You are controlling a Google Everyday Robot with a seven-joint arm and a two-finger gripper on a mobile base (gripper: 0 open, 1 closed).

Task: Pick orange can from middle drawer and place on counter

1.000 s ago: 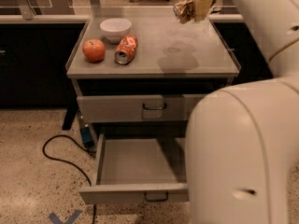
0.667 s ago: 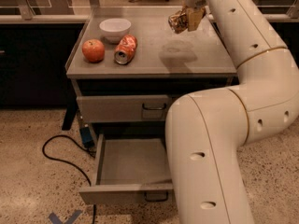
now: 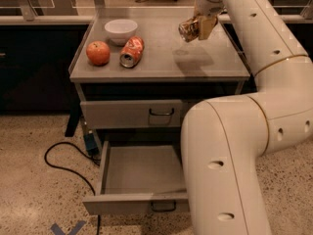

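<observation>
My gripper (image 3: 197,27) is shut on the orange can (image 3: 188,29), a shiny bronze can held on its side with its silver end to the left. It hangs a little above the right half of the counter (image 3: 161,58), casting a shadow there. The middle drawer (image 3: 142,173) is pulled open below, its flat floor bare; my arm covers its right part.
On the counter's left stand a white bowl (image 3: 121,30), a round orange-red fruit (image 3: 98,53) and a red-orange and white can (image 3: 132,52) lying on its side. A shut drawer front (image 3: 132,113) sits above the open one. A black cable (image 3: 63,163) lies on the floor at left.
My gripper with the orange can has moved left and down, closer to the counter top. The arm now covers more of the drawer's right side.
</observation>
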